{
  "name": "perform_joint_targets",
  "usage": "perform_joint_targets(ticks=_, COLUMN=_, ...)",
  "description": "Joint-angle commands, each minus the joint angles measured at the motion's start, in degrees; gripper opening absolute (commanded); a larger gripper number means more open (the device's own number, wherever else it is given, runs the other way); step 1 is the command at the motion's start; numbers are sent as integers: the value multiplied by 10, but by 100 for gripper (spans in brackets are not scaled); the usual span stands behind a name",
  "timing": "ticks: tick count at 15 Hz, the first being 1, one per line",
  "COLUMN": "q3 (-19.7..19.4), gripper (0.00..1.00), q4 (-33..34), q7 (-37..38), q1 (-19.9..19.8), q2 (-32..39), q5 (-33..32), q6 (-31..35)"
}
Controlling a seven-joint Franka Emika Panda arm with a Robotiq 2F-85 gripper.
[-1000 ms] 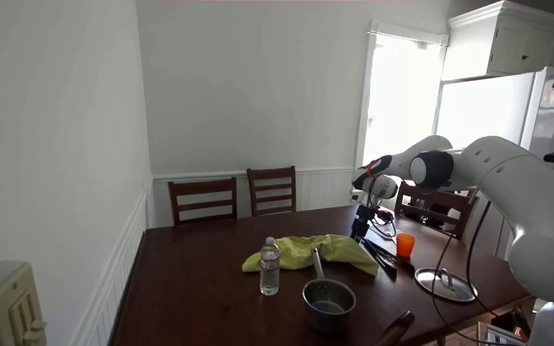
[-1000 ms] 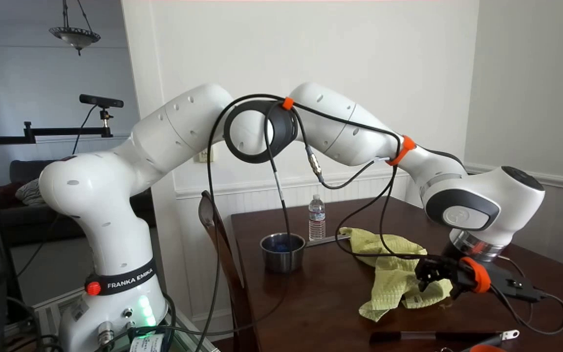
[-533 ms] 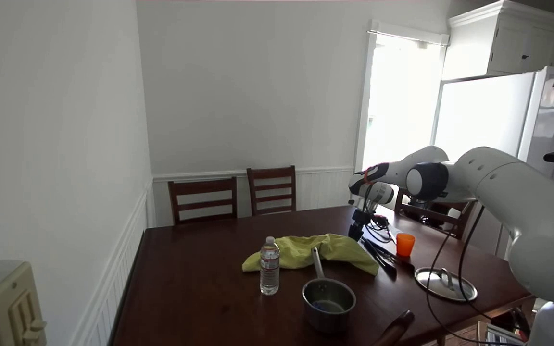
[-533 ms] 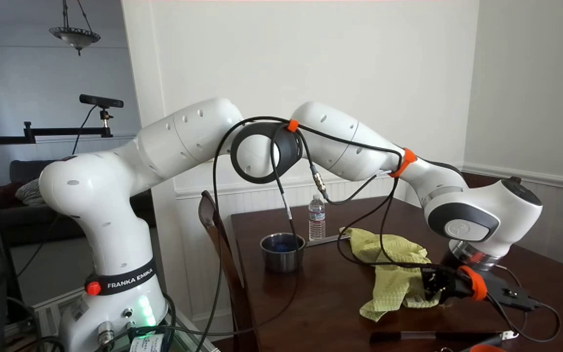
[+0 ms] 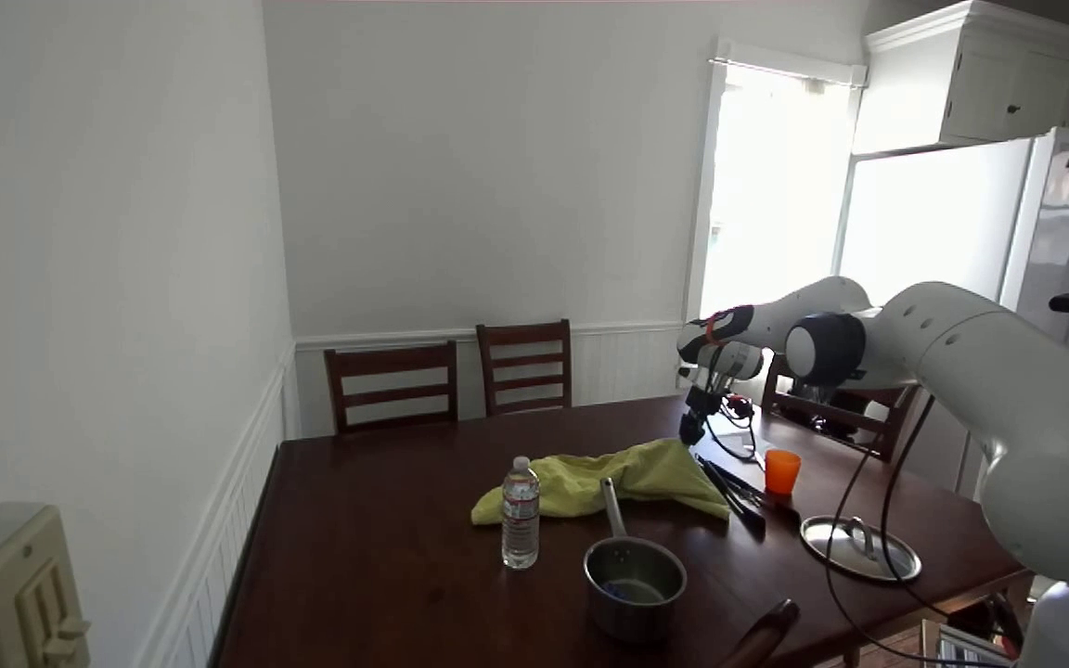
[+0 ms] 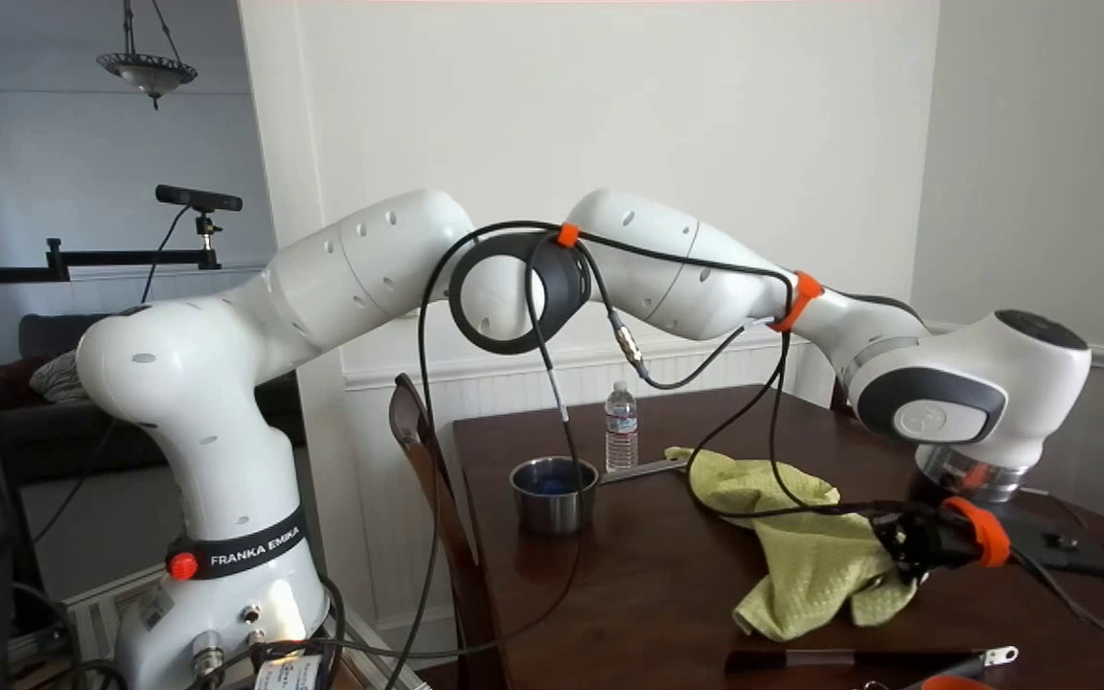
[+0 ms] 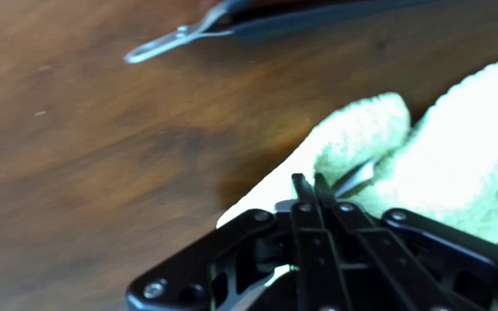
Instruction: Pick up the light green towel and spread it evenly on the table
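At lower right in an exterior view, the towel (image 6: pixel 806 570) lies bunched on the table (image 6: pixel 653 618), one side apparently raised. The gripper (image 7: pixel 311 178) pinches a fold of it, jaws nearly together. Grasping looks done; spreading remains.

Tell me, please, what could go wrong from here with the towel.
The gripper pinches only a small part of the light green towel, which might slip out. The towel's other end lies by the saucepan handle and could snag it. Spreading toward the nearby water bottle might tip it.
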Motion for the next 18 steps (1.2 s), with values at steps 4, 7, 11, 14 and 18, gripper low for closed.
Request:
perform_joint_targets(ticks=4, q3=-15, gripper=1, q4=-106, q7=-70, q1=-16, q2=-149, q5=4, q6=173)
perform_joint_targets(ticks=7, q3=-48, gripper=1, q4=-129, q7=-41, q1=9, q2=-155, q5=-23, q6=238)
perform_joint_targets(ticks=11, q3=-83, gripper=36, q4=-167, q7=-4, q1=43, q2=-141, q5=-44, q6=287)
perform_joint_targets(ticks=14, q3=-105, gripper=56, q4=-201, q7=31, q1=67, q2=-142, q5=-38, q6=339)
perform_joint_targets(ticks=18, q3=-28, gripper=84, q4=-263, q7=-91, q1=43, q2=-192, q5=-10, q6=277)
